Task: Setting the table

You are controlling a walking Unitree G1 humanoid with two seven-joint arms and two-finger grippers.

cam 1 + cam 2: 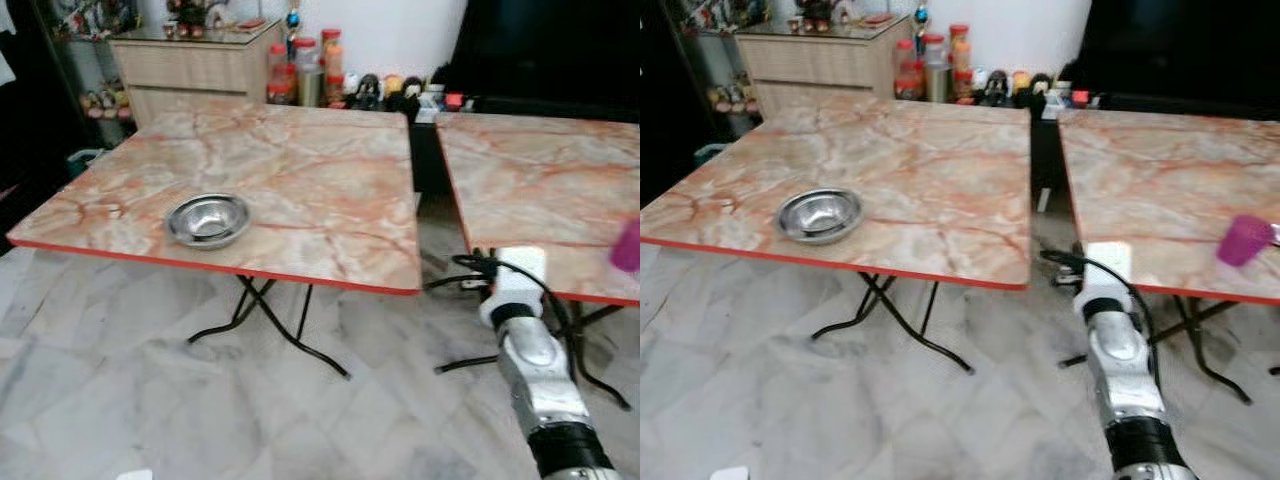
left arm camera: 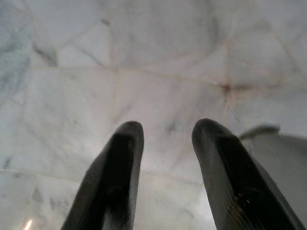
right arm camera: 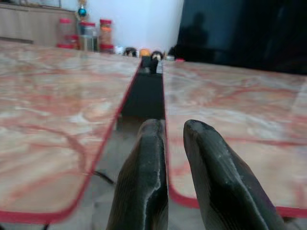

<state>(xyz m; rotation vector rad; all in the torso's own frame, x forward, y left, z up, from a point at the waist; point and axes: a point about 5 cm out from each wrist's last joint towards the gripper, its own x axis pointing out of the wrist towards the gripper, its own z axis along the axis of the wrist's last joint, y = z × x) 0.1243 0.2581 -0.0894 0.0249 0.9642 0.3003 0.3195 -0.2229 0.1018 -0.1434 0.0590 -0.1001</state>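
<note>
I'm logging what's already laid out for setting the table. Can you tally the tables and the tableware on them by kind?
Tables: 2, left table and right table
Steel bowls: 1, bowl on the left table
Purple cups: 1, cup on the right table
Metal utensils: 1, partly in view beside the cup on the right table
Total: 5

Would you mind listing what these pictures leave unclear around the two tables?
- Purple cup: blurred in the right eye view, cut by the frame edge in the left eye view; its contents cannot be told.
- Jars behind the left table: too small to read.
</note>
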